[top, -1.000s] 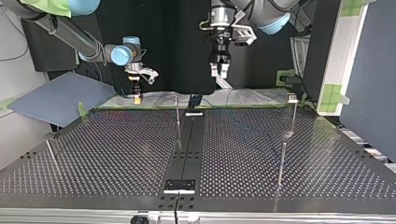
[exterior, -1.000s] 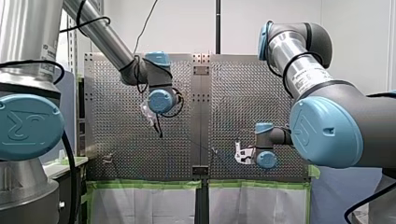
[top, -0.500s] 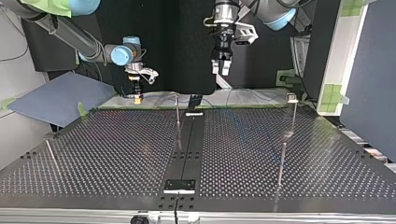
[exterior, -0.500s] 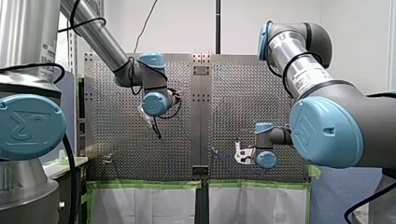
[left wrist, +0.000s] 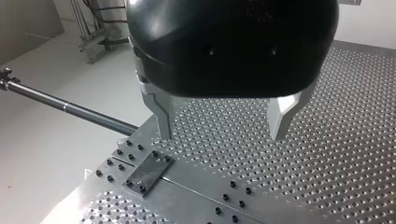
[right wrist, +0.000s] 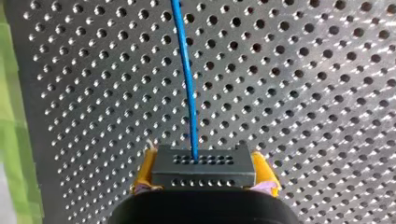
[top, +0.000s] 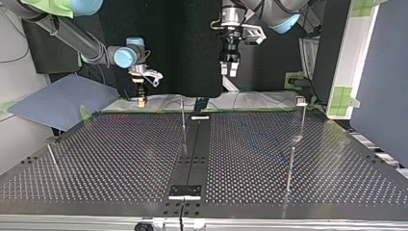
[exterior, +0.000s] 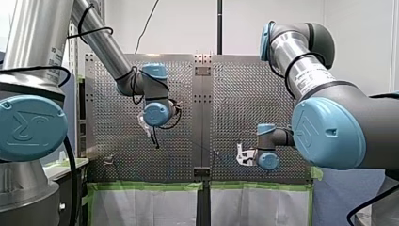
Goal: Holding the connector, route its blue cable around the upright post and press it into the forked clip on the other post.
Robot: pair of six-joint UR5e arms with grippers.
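Note:
In the right wrist view the yellow pads (right wrist: 265, 169) of my right gripper (right wrist: 203, 179) are shut on a dark grey connector (right wrist: 203, 166). Its blue cable (right wrist: 187, 79) runs across the upright perforated panel (right wrist: 303, 93). The top view shows this gripper (top: 141, 98) low at the panel's far edge on the left. My left gripper (left wrist: 222, 126) hangs well out from the panel, its metal fingers (left wrist: 161, 114) open with nothing between them; in the top view it (top: 229, 69) sits high near the middle. A thin post (top: 183, 115) stands near the centre strip, and a post with a small clip head (top: 300, 100) stands at the right.
Two more thin posts stick out from the panel, one at the top view's near right (top: 290, 168) and one at the near left (top: 53, 159). A dark centre strip (top: 192, 154) with small plates divides the panel. A grey-blue sheet (top: 53, 101) lies off the far left corner.
My left arm has shifted towards the front view's left and a little lower, gripper still open. My right arm and the connector have not moved.

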